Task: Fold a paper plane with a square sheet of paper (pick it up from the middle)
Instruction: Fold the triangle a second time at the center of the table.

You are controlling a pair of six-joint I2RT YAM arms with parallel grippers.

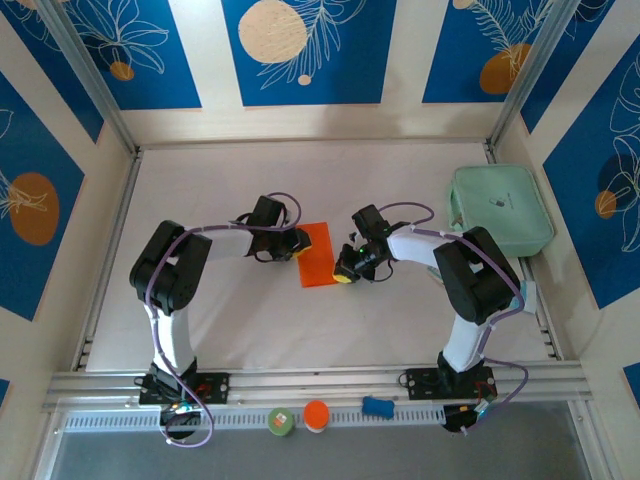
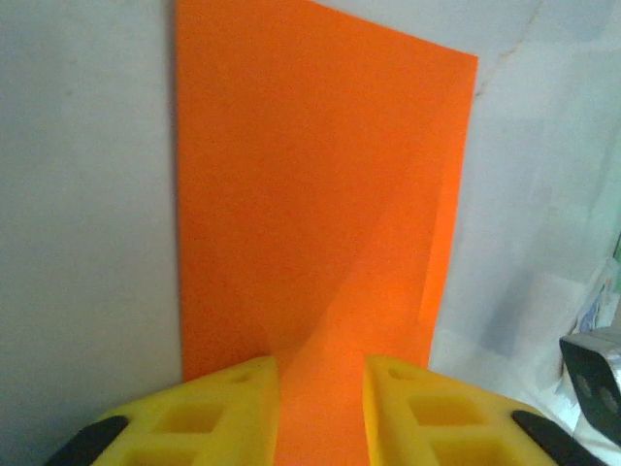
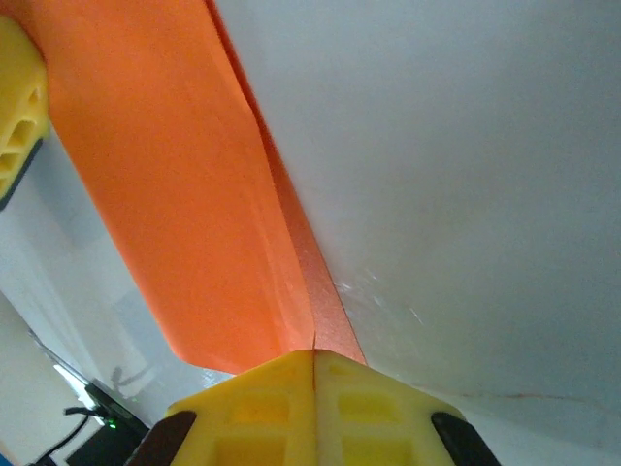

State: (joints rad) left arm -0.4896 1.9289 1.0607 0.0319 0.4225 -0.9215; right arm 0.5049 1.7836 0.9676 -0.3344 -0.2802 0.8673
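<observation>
The square sheet of paper (image 1: 318, 255) is bright orange and lies mid-table between my two grippers. My left gripper (image 1: 297, 243) is at its left edge. In the left wrist view its yellow fingers (image 2: 223, 408) stand apart, and the sheet (image 2: 310, 194) lies flat in the gap at the left gripper (image 2: 320, 408). My right gripper (image 1: 345, 270) sits at the sheet's near right corner. In the right wrist view the right gripper (image 3: 314, 364) is shut, its fingers meeting on a folded edge of the sheet (image 3: 175, 194), which is lifted off the table there.
A mint-green case (image 1: 500, 210) rests at the back right by the wall. On the front rail sit a green round piece (image 1: 281, 421), a small orange disc (image 1: 316, 414) and a blue piece (image 1: 377, 406). White tabletop surrounds the sheet.
</observation>
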